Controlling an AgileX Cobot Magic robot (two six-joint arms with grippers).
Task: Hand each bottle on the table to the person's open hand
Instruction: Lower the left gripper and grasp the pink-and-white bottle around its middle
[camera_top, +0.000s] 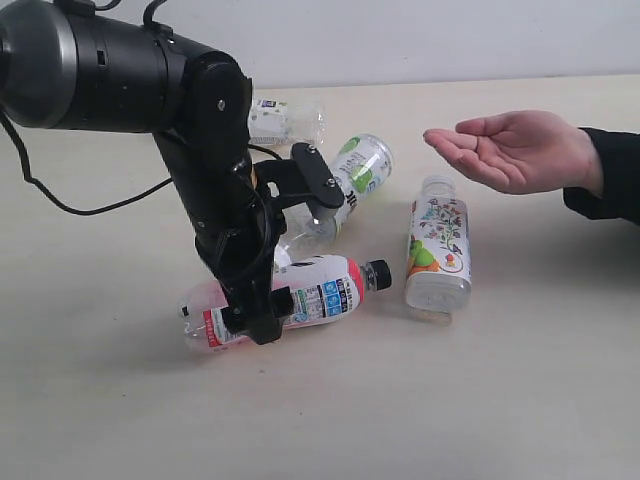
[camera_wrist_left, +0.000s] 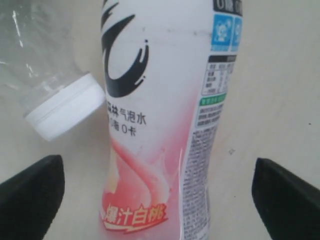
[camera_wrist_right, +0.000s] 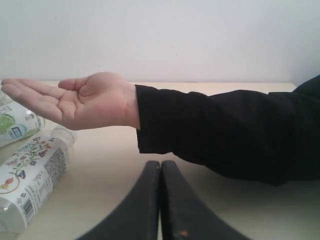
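Note:
The pink-red bottle (camera_top: 320, 290) (camera_wrist_left: 155, 125) lies on its side on the table (camera_top: 520, 400), its black cap towards the right. My left gripper (camera_top: 290, 258) (camera_wrist_left: 160, 200) is open and straddles it near the base, with a gap on each side. Just behind lies the green-white bottle (camera_top: 362, 165), its white cap (camera_wrist_left: 65, 107) close to the pink one. The floral bottle (camera_top: 438, 245) (camera_wrist_right: 32, 175) rests to the right. A white-blue bottle (camera_top: 285, 118) lies at the back. The person's open hand (camera_top: 510, 150) (camera_wrist_right: 85, 100) hovers palm up at right. My right gripper (camera_wrist_right: 161, 167) is shut and holds nothing.
The person's black sleeve (camera_wrist_right: 225, 130) reaches in from the right, above the table. A black cable (camera_top: 60, 195) trails from the left arm over the table's left side. A white wall stands behind the table's far edge.

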